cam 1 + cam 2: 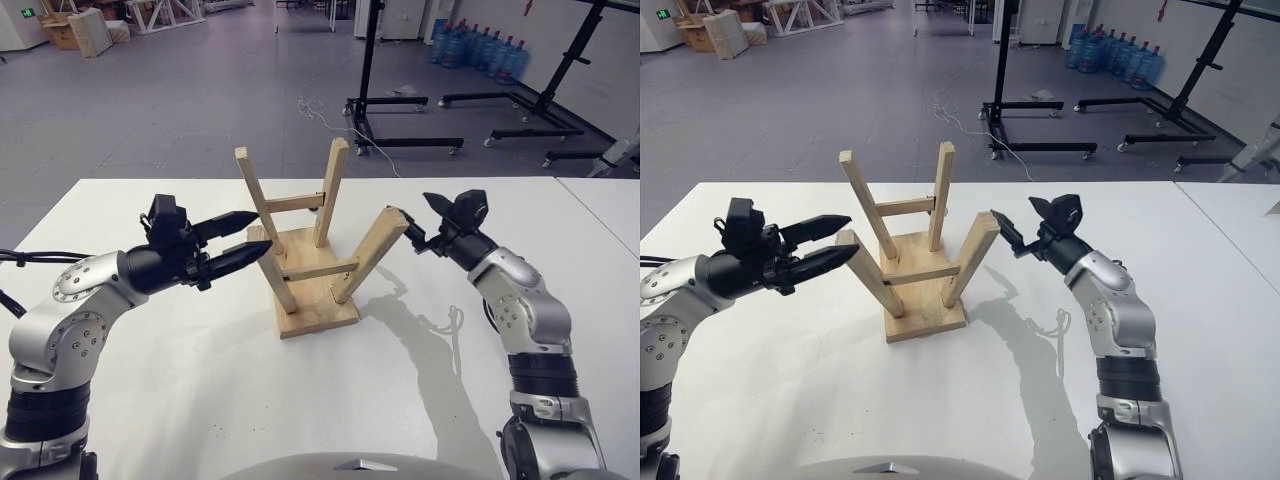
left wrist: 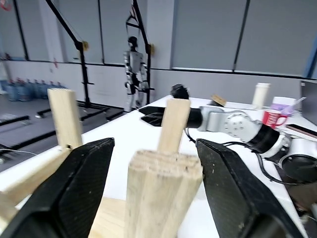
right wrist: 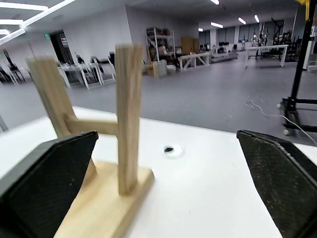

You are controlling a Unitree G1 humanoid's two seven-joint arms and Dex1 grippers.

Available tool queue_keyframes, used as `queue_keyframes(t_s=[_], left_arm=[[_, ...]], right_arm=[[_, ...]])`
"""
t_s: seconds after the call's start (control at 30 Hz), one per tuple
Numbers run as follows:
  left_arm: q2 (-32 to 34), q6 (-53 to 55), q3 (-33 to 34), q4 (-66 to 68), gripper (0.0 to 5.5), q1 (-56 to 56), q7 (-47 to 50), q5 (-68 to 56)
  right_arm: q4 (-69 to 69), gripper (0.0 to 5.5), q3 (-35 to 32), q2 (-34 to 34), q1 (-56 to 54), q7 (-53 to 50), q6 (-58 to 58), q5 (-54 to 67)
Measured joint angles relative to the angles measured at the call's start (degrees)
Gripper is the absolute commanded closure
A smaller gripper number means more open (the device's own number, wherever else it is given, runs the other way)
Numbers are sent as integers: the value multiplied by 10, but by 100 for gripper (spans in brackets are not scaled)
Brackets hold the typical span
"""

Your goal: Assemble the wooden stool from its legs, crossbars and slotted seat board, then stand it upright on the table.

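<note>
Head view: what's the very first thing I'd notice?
A pale wooden stool stands upside down in the middle of the white table, its four legs pointing up. The left black pincer is open around the top of the near left leg; the right black pincer is open beside the right leg.

I read stool [image 1: 315,312]: pale natural wood, grain visible. Desk [image 1: 200,400]: plain white. L claw [image 1: 262,229] & R claw [image 1: 418,218]: matte black, fine-textured pads [image 3: 44,183]. Floor [image 1: 200,100]: grey.
</note>
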Motion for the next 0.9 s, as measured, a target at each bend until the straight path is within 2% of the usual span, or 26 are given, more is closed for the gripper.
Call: queue_keyframes(t_s=[0.17, 0.27, 0.4, 0.5, 0.6, 0.8, 0.9], left_arm=[[-38, -12, 26, -1, 249, -117, 82, -64], [-64, -8, 23, -8, 249, -146, 124, -104], [-78, 8, -39, -11, 249, -120, 133, -86], [-78, -14, -104, -3, 249, -81, 119, -20], [-67, -45, -128, 5, 249, -83, 114, 24], [-67, -49, -130, 19, 249, -97, 111, 26], [-67, -44, -117, 26, 249, -108, 117, 24]], right_arm=[[-22, 32, -55, 1, -85, -9, 30, 95], [-66, 32, -63, 2, -127, -22, 48, 145], [-134, 32, -31, 21, -127, -27, 80, 182], [-154, 32, 46, 28, -72, -5, 85, 152], [-154, 32, 81, 37, -58, 15, 64, 129], [-148, 32, 73, 48, -59, 10, 55, 131], [-126, 32, 28, 69, -69, -23, 61, 170]])
